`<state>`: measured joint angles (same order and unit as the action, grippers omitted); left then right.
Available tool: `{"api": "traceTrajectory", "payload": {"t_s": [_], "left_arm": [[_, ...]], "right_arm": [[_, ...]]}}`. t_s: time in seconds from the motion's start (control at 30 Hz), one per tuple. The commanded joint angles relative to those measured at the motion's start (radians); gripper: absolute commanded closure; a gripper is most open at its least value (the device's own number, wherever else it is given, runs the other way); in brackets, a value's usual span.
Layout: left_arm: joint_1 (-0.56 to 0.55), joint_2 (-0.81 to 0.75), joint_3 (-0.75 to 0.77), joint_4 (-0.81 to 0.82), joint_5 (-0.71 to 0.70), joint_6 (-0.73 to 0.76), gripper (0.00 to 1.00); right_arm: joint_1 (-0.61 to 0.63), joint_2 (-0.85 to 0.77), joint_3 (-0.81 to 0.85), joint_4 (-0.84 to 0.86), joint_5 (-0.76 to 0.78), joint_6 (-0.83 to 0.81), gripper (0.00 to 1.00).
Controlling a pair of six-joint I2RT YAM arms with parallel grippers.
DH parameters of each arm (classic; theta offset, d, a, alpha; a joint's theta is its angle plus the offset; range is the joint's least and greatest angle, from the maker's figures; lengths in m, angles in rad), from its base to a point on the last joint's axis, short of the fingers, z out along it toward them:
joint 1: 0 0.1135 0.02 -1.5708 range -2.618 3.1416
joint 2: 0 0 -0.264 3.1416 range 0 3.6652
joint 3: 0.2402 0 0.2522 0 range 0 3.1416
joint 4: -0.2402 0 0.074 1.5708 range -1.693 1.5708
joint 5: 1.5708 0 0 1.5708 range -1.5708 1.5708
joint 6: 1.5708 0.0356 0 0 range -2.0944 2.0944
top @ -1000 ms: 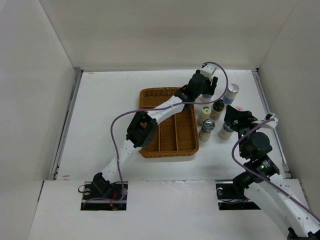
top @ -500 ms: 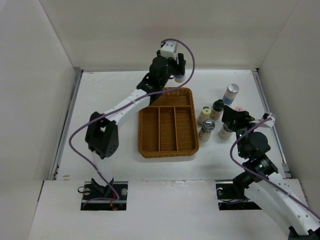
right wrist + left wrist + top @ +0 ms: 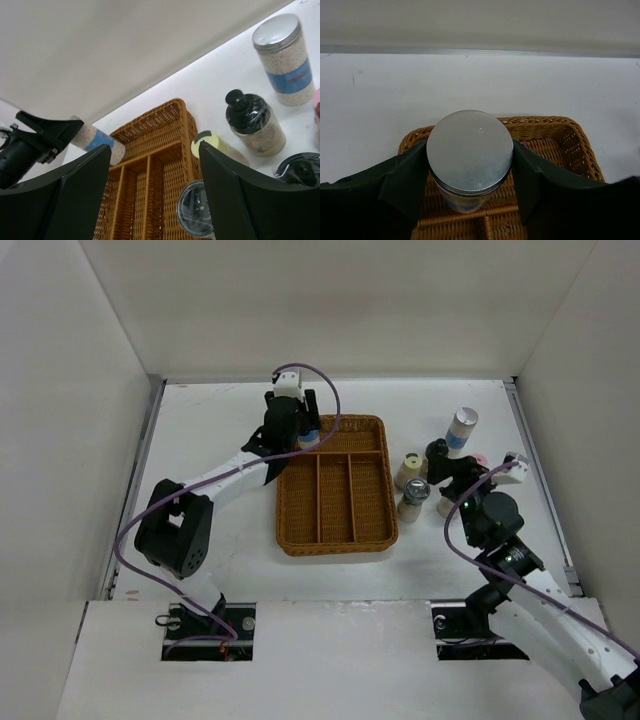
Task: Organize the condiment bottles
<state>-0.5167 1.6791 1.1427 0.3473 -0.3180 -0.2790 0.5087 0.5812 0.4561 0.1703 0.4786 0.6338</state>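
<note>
My left claw (image 3: 470,172) pinches a blue-band bottle (image 3: 470,151) just under its silver cap, one finger on each side. This bottle is upright over the far left corner of the tray (image 3: 335,548). I cannot tell whether its bottom touches the wicker.

To the right of the tray, the other bottles stand in a group on the table (image 3: 200,440). The cream-capped bottle (image 3: 409,468) and the glossy-capped bottle (image 3: 414,498) are just beside the tray's right rim. Next comes the black-capped bottle (image 3: 437,452). The second blue-band bottle (image 3: 461,428) is farther back, and the pink cap (image 3: 480,460) is nearer.

My right claw (image 3: 154,160) is spread with nothing between its fingers. It hovers over this group and faces the tray.
</note>
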Motion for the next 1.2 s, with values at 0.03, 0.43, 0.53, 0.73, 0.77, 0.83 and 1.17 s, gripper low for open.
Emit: {"api": "traceTrajectory", "payload": {"t_s": [0.03,0.43,0.53,0.73,0.77,0.83,1.17], "left_arm": [[0.034,-0.024,0.002,0.185,-0.013,-0.029,0.67],[0.048,0.054,-0.089,0.286,-0.001,-0.023,0.63],[0.028,0.064,-0.107,0.301,-0.024,-0.023,0.56],[-0.006,0.074,-0.129,0.331,-0.073,0.006,0.39],[-0.009,0.077,-0.129,0.329,-0.078,0.012,0.35],[-0.012,0.083,-0.123,0.328,-0.088,0.023,0.30],[-0.026,0.074,-0.119,0.308,-0.124,0.050,0.13]], "right_arm": [[0.023,0.031,0.003,0.093,-0.035,0.020,0.22],[0.032,0.078,-0.007,0.129,-0.051,0.023,0.22],[0.032,0.078,-0.008,0.130,-0.054,0.023,0.22],[0.041,0.085,-0.013,0.136,-0.055,0.027,0.21],[0.041,0.085,-0.013,0.136,-0.055,0.027,0.21],[0.041,0.082,-0.016,0.143,-0.052,0.027,0.21],[0.041,0.101,-0.008,0.130,-0.055,0.023,0.20]]}}
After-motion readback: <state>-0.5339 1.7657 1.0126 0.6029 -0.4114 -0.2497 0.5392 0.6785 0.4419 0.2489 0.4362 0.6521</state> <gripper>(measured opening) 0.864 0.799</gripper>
